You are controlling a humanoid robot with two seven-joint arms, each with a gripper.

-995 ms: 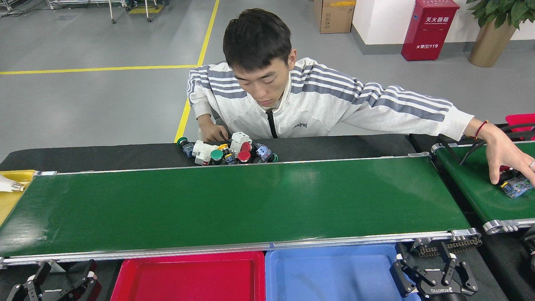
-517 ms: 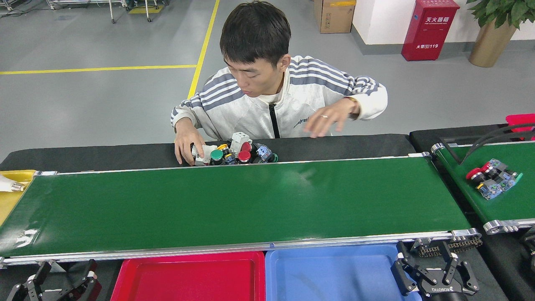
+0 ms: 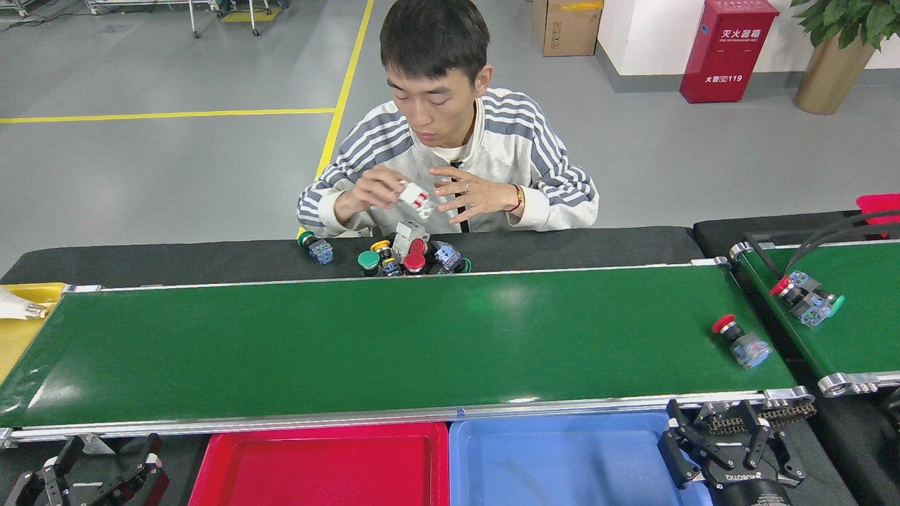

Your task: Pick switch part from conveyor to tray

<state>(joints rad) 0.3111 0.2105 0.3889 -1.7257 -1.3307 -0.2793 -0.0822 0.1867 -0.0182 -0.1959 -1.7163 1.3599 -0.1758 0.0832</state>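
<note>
A switch part (image 3: 740, 342) with a red mushroom cap and a clear blue body lies on the conveyor (image 3: 394, 344) near its right end. Below the near rail sit a red tray (image 3: 320, 467) and a blue tray (image 3: 562, 464), side by side. My right gripper (image 3: 731, 446) hangs open at the bottom right, beside the blue tray and below the switch part, holding nothing. Down in the bottom left corner my left gripper (image 3: 98, 471) also stands open and holds nothing.
A person sits behind the belt holding a white part (image 3: 415, 196) in both hands, above a pile of switch parts (image 3: 401, 257) on the black table. A narrower green belt (image 3: 844, 316) at right carries more switch parts (image 3: 805, 299). A yellow tray (image 3: 21, 330) lies at left.
A red-capped switch part has appeared on the conveyor's right end. The parts on the narrower belt shifted left. The person drew both hands back and lifted a white part. My grippers stayed put.
</note>
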